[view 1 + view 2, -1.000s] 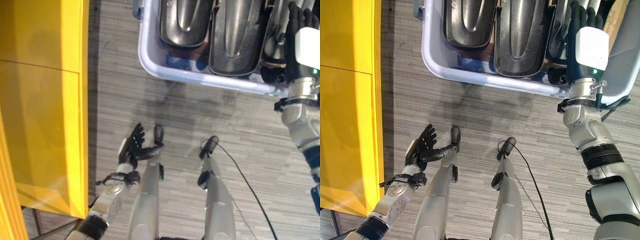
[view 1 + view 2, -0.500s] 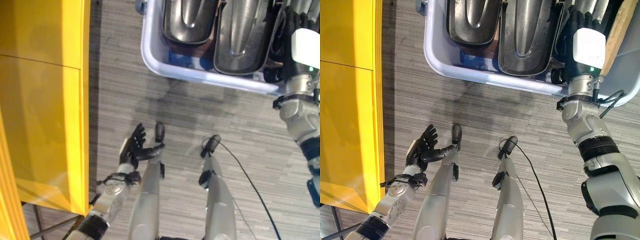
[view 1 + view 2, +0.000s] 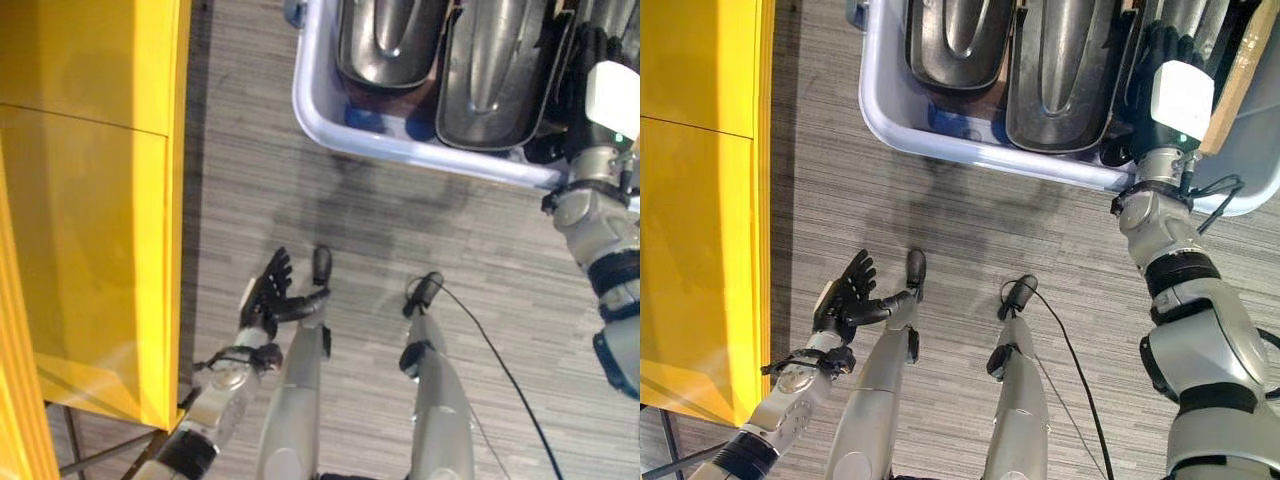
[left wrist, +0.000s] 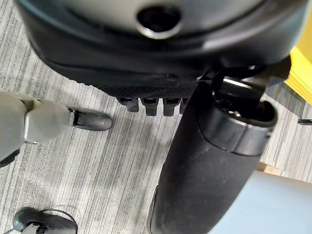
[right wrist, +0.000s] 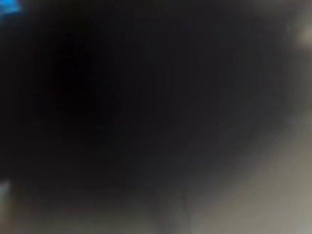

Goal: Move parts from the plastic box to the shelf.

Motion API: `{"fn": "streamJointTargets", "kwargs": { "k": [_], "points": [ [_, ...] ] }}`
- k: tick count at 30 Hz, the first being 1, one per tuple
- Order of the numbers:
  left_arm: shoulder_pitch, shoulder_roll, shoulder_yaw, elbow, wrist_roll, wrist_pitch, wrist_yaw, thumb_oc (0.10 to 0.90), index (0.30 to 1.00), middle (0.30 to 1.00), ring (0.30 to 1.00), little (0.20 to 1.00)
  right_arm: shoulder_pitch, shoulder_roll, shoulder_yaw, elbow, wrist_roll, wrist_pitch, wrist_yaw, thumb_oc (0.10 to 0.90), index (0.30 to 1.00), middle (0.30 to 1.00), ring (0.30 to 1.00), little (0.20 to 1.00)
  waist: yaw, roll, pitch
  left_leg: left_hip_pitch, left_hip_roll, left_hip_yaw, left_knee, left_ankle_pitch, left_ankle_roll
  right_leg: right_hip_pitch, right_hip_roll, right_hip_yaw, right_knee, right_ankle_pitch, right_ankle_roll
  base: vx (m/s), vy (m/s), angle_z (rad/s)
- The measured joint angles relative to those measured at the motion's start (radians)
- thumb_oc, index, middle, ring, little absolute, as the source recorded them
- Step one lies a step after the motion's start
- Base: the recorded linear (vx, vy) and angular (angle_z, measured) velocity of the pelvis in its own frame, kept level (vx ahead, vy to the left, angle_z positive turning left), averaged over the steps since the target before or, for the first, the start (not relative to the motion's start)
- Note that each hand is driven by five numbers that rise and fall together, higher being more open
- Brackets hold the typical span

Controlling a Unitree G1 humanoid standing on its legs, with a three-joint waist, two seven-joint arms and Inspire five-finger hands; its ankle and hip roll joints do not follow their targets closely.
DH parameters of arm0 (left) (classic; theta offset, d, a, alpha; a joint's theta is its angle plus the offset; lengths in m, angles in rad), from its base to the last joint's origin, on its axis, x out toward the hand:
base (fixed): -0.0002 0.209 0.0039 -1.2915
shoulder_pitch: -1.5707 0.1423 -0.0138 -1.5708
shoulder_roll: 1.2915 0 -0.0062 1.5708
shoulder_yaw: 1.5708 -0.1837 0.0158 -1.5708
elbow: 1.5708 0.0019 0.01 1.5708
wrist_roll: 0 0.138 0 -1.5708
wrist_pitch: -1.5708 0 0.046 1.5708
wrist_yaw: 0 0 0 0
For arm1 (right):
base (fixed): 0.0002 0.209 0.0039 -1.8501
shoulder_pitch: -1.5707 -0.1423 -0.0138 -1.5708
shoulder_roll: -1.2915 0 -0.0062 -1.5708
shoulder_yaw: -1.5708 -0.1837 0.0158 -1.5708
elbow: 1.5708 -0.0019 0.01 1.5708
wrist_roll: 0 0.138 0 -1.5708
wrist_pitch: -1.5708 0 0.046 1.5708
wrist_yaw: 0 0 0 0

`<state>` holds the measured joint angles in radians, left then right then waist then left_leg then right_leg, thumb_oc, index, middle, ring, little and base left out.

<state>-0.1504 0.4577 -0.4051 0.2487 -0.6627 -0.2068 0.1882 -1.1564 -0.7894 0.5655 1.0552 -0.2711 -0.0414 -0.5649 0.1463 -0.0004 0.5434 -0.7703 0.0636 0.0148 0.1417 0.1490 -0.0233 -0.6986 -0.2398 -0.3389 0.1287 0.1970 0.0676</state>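
A pale lilac-white plastic box [image 3: 940,140] holds dark grey, glossy moulded parts [image 3: 1060,70] with bright highlights; patches of blue and brown show on the box's bottom beneath them. Beside the box, the floor [image 3: 970,230] is grey with fine streaked stripes. Farther from the box stands a plain bright yellow shelf [image 3: 695,200]. Both hands are black: the left hand [image 3: 845,300], and the right hand [image 3: 1175,80] with a white back plate.

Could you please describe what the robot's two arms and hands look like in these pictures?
Both arms are silver-grey, built of rounded segments with black bands at the joints. The left hand is dark, with slim black fingers and a pale patch along its side. The right hand is dark too and carries a white rectangular cover on its back, with a small green light near the wrist, where thin black cables loop.
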Motion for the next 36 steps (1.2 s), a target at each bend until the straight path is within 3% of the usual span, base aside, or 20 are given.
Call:
{"fn": "streamJointTargets", "kwargs": {
  "k": [8, 15, 36],
  "points": [
    [0.000, 0.000, -0.006, 0.010, 0.000, -0.014, -0.001, 0.900, 1.000, 1.000, 1.000, 1.000, -0.017, -0.016, 0.012, -0.003, -0.001, -0.009, -0.023, 0.400, 0.300, 0.300, 0.300, 0.300, -0.002, 0.008, -0.007, -0.018, 0.001, -0.001, -0.001, 0.011, -0.005, -0.029, -0.006, 0.002, 0.018, -0.012, -0.004, 0.00, 0.000, 0.00],
    [-0.001, 0.000, -0.003, 0.017, 0.001, -0.014, -0.001, 0.900, 1.000, 1.000, 1.000, 1.000, 0.043, -0.039, -0.048, -0.058, 0.000, -0.005, -0.027, 0.400, 0.300, 0.300, 0.300, 0.300, 0.000, 0.008, -0.007, -0.012, 0.000, -0.008, 0.000, 0.021, -0.006, -0.022, -0.002, 0.001, 0.027, -0.010, -0.005, -0.01, 0.000, 0.01],
    [0.014, 0.018, 0.017, 0.021, 0.001, 0.010, -0.005, 0.900, 1.000, 1.000, 1.000, 1.000, 0.355, -0.094, -0.159, -0.289, -0.005, 0.061, 0.056, 0.400, 0.300, 0.300, 0.300, 0.300, -0.009, 0.005, -0.007, 0.227, 0.000, -0.018, -0.043, 0.015, -0.002, 0.229, 0.006, -0.028, -0.017, -0.012, 0.001, -0.02, 0.000, 0.02]
  ]
}}
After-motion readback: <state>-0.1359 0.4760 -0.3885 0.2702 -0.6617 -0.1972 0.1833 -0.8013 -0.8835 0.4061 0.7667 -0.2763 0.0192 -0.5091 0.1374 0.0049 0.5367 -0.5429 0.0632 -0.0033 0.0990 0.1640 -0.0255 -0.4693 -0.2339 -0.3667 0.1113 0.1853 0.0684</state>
